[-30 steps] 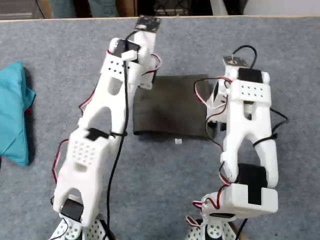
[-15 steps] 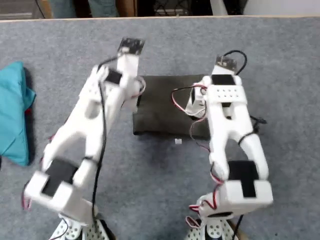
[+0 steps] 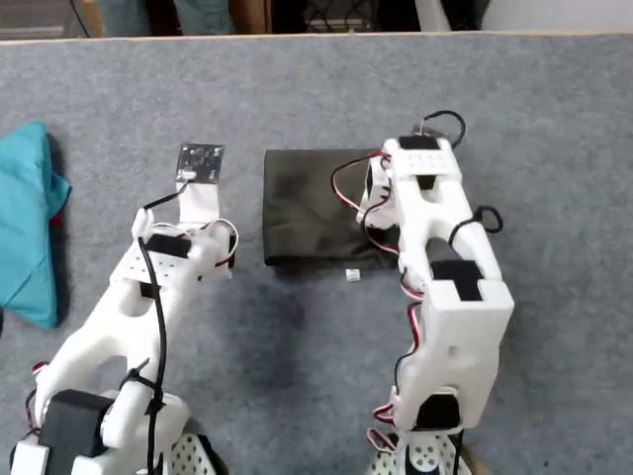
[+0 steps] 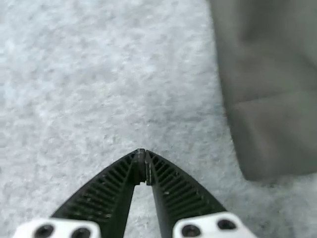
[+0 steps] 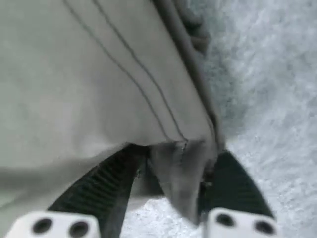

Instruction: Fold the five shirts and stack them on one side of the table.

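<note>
Status: the dark olive-grey folded cloth shirt lies flat in the middle of the grey felt-covered tabletop, between the two arms. The right hand is closing on a fold of fabric at that shirt's right edge. The left hand has its tips pressed together with nothing in them, over bare tabletop just beside the shirt's left edge. A teal cloth shirt sits at the far left edge, well apart. A small white tag lies just beside the dark shirt's near edge.
</note>
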Available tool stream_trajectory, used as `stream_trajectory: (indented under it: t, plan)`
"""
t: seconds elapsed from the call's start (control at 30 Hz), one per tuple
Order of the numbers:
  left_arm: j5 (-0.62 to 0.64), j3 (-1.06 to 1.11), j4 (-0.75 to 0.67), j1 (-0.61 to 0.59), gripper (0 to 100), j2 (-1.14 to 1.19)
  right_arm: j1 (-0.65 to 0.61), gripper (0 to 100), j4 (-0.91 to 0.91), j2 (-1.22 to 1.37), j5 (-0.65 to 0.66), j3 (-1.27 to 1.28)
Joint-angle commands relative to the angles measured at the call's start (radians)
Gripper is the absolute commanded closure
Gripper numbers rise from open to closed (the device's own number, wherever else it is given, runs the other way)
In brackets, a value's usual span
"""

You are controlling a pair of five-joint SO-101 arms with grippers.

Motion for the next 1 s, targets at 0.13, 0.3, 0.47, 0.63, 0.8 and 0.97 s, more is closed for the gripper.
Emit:
stream_trajectory:
  t: [0.13,0.3,0.47,0.63,0.8,0.97]
  plan:
    - [0.006,0.007,-0.020,-0.008,97,-0.035,0.026,95.3,0.094,0.041,0.077,-0.093]
    - [0.006,0.007,-0.020,-0.008,97,-0.035,0.049,98.5,0.176,0.036,0.120,-0.208]
    - [0.006,0.007,-0.018,-0.010,97,-0.035,0.083,98.5,0.281,0.039,0.181,-0.381]
    - [0.002,0.007,-0.014,-0.012,97,-0.035,0.203,98.5,0.347,0.044,0.311,-0.541]
    - [0.002,0.007,-0.014,-0.012,97,-0.035,0.371,98.5,0.345,0.044,0.457,-0.596]
    - [0.002,0.005,-0.012,-0.012,97,-0.035,0.537,98.5,0.325,0.056,0.540,-0.634]
